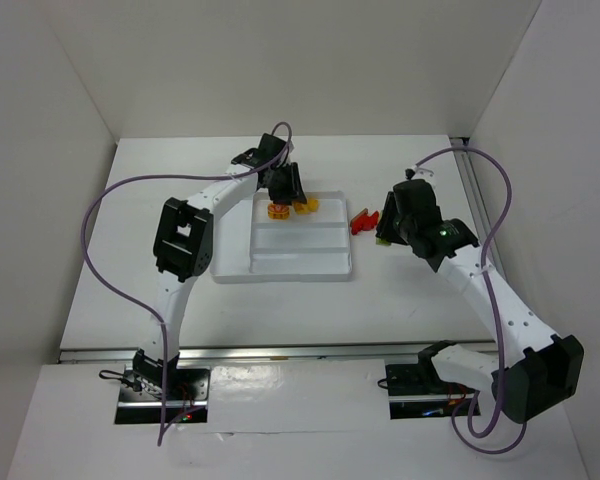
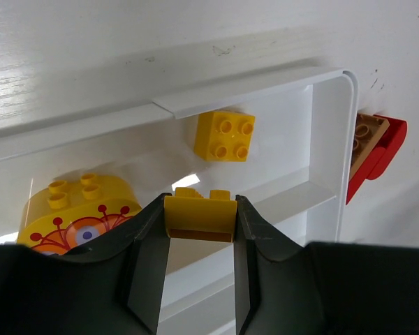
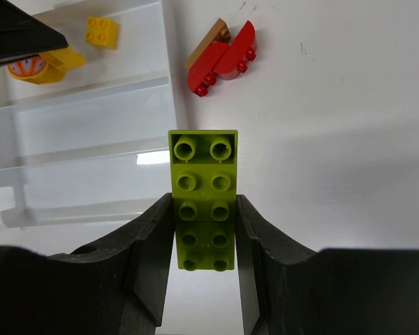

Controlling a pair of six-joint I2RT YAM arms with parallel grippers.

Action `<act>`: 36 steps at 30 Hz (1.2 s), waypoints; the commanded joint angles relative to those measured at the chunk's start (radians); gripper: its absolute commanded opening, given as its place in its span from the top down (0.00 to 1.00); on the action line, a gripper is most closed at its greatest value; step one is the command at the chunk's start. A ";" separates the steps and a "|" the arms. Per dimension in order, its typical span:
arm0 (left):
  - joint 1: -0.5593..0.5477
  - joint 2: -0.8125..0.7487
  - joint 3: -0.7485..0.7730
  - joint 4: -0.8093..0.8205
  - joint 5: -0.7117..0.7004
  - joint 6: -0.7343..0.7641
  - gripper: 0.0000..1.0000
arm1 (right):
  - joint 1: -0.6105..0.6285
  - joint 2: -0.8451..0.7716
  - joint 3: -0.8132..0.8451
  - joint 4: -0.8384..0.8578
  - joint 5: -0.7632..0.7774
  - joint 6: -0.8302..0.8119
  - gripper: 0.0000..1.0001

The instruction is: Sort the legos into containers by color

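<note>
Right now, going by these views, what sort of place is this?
Probably a lab test cell: a white table boxed in by plain white walls, the left arm and right arm bolted at its near edge, and one white tray.

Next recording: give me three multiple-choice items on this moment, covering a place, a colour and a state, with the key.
1. Where is the red lego relative to the tray?
A. in its far compartment
B. outside it, on the table
C. held in the air above it

2. What colour is the piece the right gripper holds?
A. lime green
B. red
C. yellow

3. The left gripper is:
A. open and empty
B. shut on a yellow brick
C. shut on the tray's rim

Key:
1 B, it lies on the bare table past the tray's wall.
2 A, a lime green brick sits between its fingers.
3 B, both fingers press the brick's sides.
</note>
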 commanded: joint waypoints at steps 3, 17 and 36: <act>-0.003 0.001 0.009 0.011 -0.019 0.003 1.00 | -0.006 -0.009 -0.011 -0.009 0.039 0.021 0.90; -0.012 -0.030 0.009 -0.008 -0.048 0.041 0.13 | -0.006 0.010 -0.011 0.009 0.000 0.012 0.90; -0.041 -0.402 -0.109 -0.034 -0.090 0.072 0.12 | -0.015 0.217 -0.109 0.058 -0.018 0.048 0.90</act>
